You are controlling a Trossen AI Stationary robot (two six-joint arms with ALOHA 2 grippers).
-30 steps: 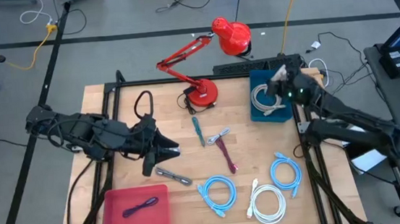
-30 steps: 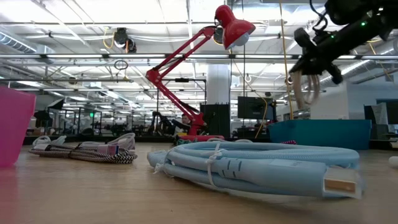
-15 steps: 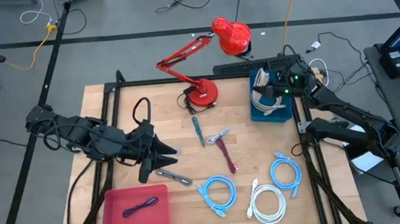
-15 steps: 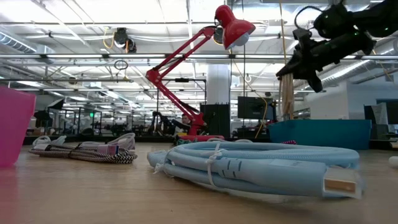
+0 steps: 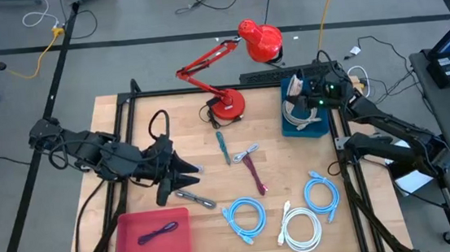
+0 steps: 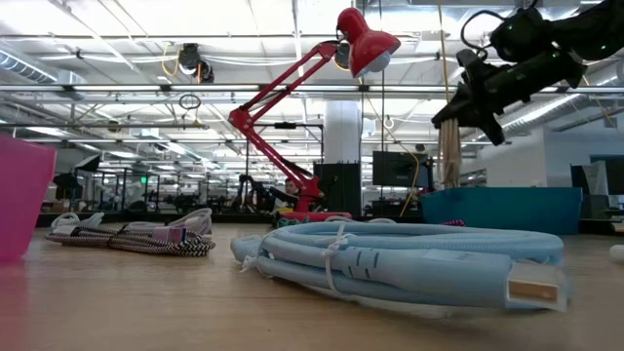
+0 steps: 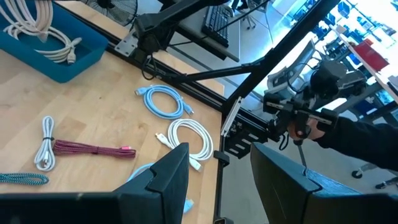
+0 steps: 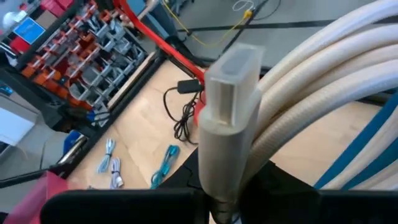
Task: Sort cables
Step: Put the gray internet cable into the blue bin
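Right gripper (image 5: 297, 95) pinches beige cable coil (image 6: 449, 148), hanging over blue bin (image 5: 305, 129) at far right. Placing step; next: lower, release. Left gripper (image 5: 187, 173) spread, empty, mid-left.

Even, bright overhead light in the high view; wooden table (image 5: 143, 125) evenly lit, shadows soft and short under the arms; no harsh glare. Low view backlit by ceiling strip lights, bright and slightly blown out; light-blue cable (image 6: 409, 258) close to the lens, its near end soft; table surface in front blurred; red lamp (image 6: 366, 44) sharp. Left wrist view bluish and overexposed in the room beyond the table; own fingers dark, soft. Right wrist view: beige cable (image 8: 298, 87) very close, blurred; background sharper.
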